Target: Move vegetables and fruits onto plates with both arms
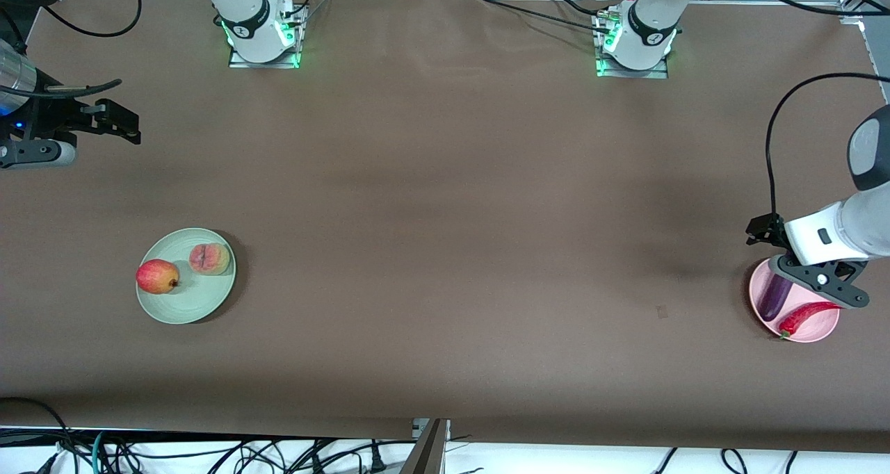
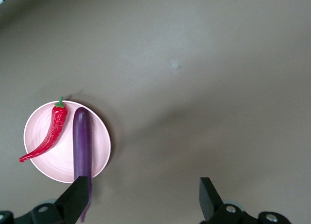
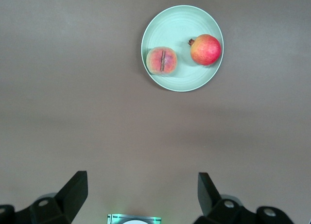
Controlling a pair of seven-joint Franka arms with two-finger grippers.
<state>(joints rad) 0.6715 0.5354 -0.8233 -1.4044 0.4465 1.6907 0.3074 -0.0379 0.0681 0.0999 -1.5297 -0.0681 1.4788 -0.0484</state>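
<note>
Looks pretty much wrapped up tbh. All four items already on plates, nothing loose on the brown surface (image 1: 445, 203).

Fruit side, toward the right arm's end: pale green plate (image 1: 201, 306) w/ both fruits on it. Red-yellow apple-ish fruit (image 1: 157, 276) near the rim, peach (image 1: 209, 258) w/ the crease just beside it and a bit farther from the front cam. Apart or barely touching, can't say. Same pair clear in the right wrist view, sitting side by side inside the rim.

Veg side, toward the left arm's end: pink plate (image 1: 813, 331) w/ purple eggplant (image 1: 774, 298) and red chili pepper (image 1: 806, 314) lying alongside each other. Eggplant longer than the plate, one end poking out over the rim in the left wrist view. Chili tip also hanging over the edge a little.

Left gripper (image 2: 145, 200): up over the pink plate's rim, jaws spread wide, nothing in them. One finger right over the eggplant's overhanging end in the wrist view, but not gripping it.

Right gripper (image 3: 142, 193): parked high, well apart from the green plate, near the surface's edge at its own end. Jaws wide open too, empty. Waiting, by the look of it.

Left to do, imo: basically nothing besides pulling the left arm clear. Maybe nudging the eggplant further in if overhang counts.
</note>
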